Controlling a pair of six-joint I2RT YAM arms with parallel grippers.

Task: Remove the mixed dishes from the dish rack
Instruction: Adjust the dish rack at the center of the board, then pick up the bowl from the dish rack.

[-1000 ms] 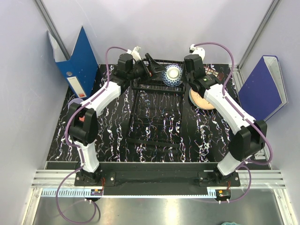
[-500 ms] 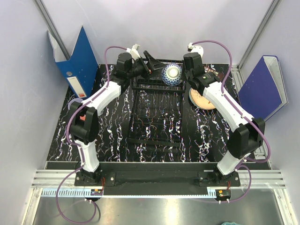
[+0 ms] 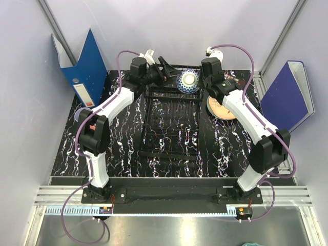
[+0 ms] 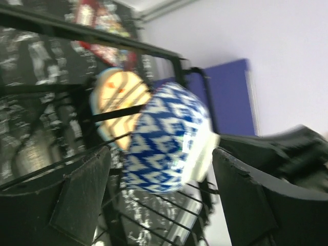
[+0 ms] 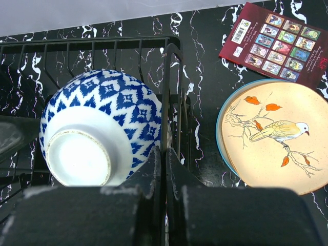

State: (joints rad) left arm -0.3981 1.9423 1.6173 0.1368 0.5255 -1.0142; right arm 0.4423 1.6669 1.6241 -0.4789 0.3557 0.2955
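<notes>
The blue-and-white patterned bowl (image 3: 188, 81) sits upside down in the raised far end of the black wire dish rack (image 3: 171, 134). My left gripper (image 3: 165, 69) is open just left of the bowl. In the left wrist view the bowl (image 4: 166, 138) lies between and beyond its gripper (image 4: 161, 161), untouched. My right gripper (image 3: 207, 84) is shut at the rack's right rim. In the right wrist view its gripper (image 5: 164, 152) meets a rack wire (image 5: 168, 77) beside the bowl (image 5: 97, 128); I cannot tell whether it pinches the wire. The cream orange-patterned plate (image 3: 220, 109) lies on the table. A blue-rimmed plate shows under it.
A dark red book with small pictures (image 5: 279, 41) lies beyond the plate (image 5: 277, 136). Blue binders stand at the far left (image 3: 84, 64) and at the right (image 3: 287, 95). The rack's flat near part holds nothing.
My left gripper has barely moved. The right arm has barely shifted.
</notes>
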